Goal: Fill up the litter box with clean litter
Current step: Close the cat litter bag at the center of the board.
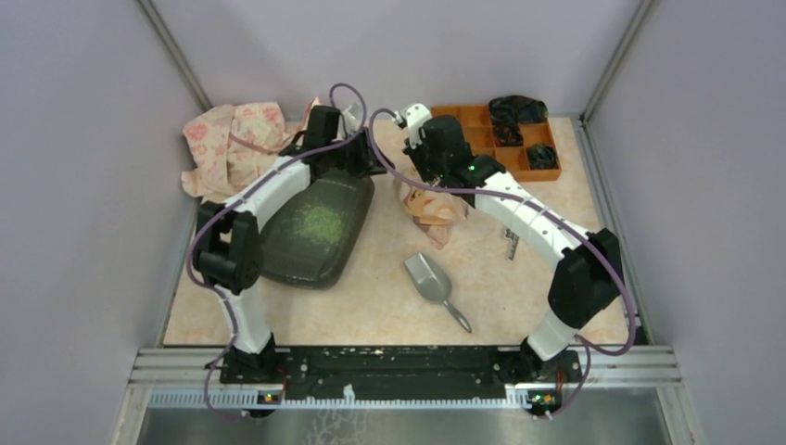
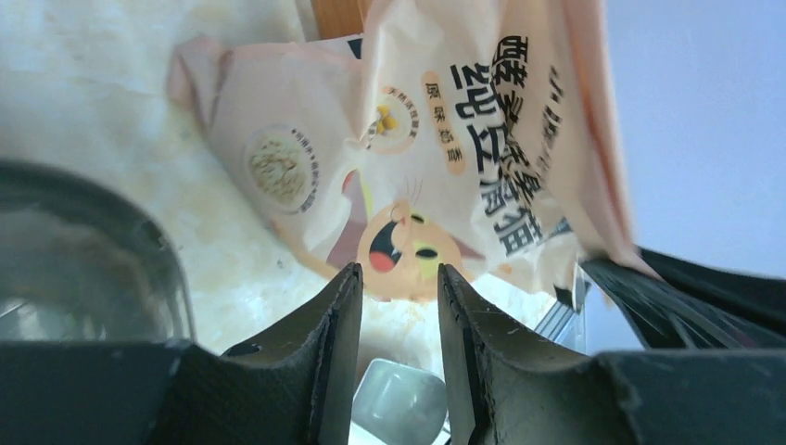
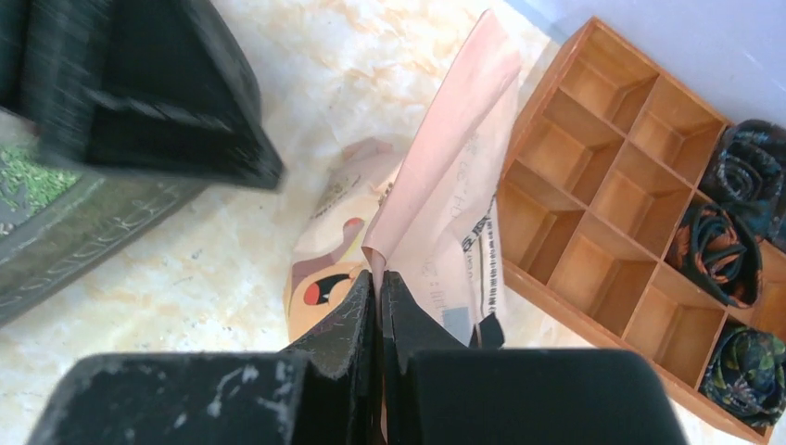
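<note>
Peach-pink printed bag (image 3: 454,167) hangs clenched in right tool (image 3: 380,276), left tool (image 2: 399,271) gapes empty; best carry its mouth over dark grey plastic litter box (image 1: 297,260) at table's (image 1: 519,306) left, holding a light-green clean litter (image 1: 322,222) patch.

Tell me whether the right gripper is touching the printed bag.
Touching. The right wrist view shows the right gripper shut on the printed bag, its pink edge rising from between the closed jaws.

One dark grey plastic litter box (image 1: 287,261) is holding one patch of light-green litter (image 1: 323,222). One grey metal scoop (image 1: 428,278), one peach-pink printed bag and one floral cloth are there. One orange wooden tray (image 1: 475,118) is holding three dark rolled cloths (image 1: 516,109).
</note>
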`<control>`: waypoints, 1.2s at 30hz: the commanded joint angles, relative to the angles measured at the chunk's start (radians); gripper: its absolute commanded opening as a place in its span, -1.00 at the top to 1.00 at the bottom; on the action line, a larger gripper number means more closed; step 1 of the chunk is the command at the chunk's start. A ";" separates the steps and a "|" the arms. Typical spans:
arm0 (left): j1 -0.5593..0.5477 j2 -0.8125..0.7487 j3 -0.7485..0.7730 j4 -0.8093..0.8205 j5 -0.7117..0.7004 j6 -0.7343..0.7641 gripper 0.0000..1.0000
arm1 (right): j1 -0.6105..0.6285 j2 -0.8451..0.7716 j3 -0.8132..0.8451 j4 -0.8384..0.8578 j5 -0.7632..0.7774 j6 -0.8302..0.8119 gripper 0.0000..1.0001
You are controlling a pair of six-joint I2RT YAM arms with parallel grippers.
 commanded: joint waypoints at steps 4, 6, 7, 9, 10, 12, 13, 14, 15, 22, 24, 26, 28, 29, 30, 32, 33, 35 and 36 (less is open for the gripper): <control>0.037 -0.120 -0.047 -0.015 0.008 0.036 0.16 | 0.008 -0.026 -0.050 0.050 0.051 -0.020 1.00; 0.037 -0.112 -0.043 -0.008 0.017 0.026 0.18 | 0.014 -0.032 -0.053 0.048 0.058 -0.029 1.00; 0.037 -0.108 -0.044 0.003 0.022 0.017 0.18 | 0.020 -0.035 -0.054 0.045 0.063 -0.039 1.00; 0.037 -0.109 -0.043 0.026 0.025 0.000 0.20 | 0.028 -0.032 -0.054 0.037 0.058 -0.048 1.00; 0.038 -0.114 -0.045 0.040 0.022 -0.011 0.20 | 0.034 -0.028 -0.052 0.032 0.052 -0.053 1.00; 0.037 -0.124 -0.047 0.070 0.026 -0.031 0.19 | 0.041 -0.019 -0.058 0.029 0.051 -0.056 1.00; 0.038 -0.123 -0.041 0.078 0.037 -0.037 0.20 | 0.043 -0.015 -0.062 0.029 0.049 -0.057 1.00; 0.038 -0.123 -0.030 0.079 0.039 -0.040 0.20 | 0.046 -0.010 -0.066 0.030 0.045 -0.057 1.00; 0.037 -0.123 -0.022 0.078 0.040 -0.041 0.19 | 0.047 -0.006 -0.070 0.030 0.040 -0.058 1.00; 0.037 -0.079 0.080 0.065 0.055 -0.046 0.18 | 0.062 0.033 -0.085 0.017 0.032 -0.073 1.00; 0.038 -0.052 0.123 0.061 0.071 -0.051 0.18 | 0.065 0.041 -0.090 0.017 0.038 -0.077 1.00; 0.037 -0.028 0.151 0.060 0.084 -0.050 0.18 | 0.068 0.050 -0.092 0.018 0.045 -0.081 0.99; 0.036 -0.010 0.169 0.068 0.105 -0.057 0.18 | 0.071 0.060 -0.091 0.017 0.055 -0.084 0.98; 0.031 0.002 0.179 0.068 0.110 -0.056 0.18 | 0.071 0.066 -0.088 0.015 0.057 -0.085 0.98; 0.024 0.015 0.192 0.062 0.115 -0.051 0.17 | 0.072 0.070 -0.087 0.016 0.061 -0.085 0.98; 0.018 0.044 0.210 0.031 0.116 -0.042 0.17 | 0.072 0.078 -0.083 0.017 0.063 -0.083 0.97; 0.016 0.056 0.204 0.023 0.116 -0.040 0.18 | 0.072 0.081 -0.080 0.016 0.065 -0.081 0.96; 0.013 0.068 0.177 0.023 0.108 -0.036 0.18 | 0.072 0.086 -0.076 0.014 0.068 -0.078 0.96; 0.009 0.070 0.163 0.023 0.103 -0.032 0.18 | 0.072 0.089 -0.073 0.012 0.072 -0.076 0.96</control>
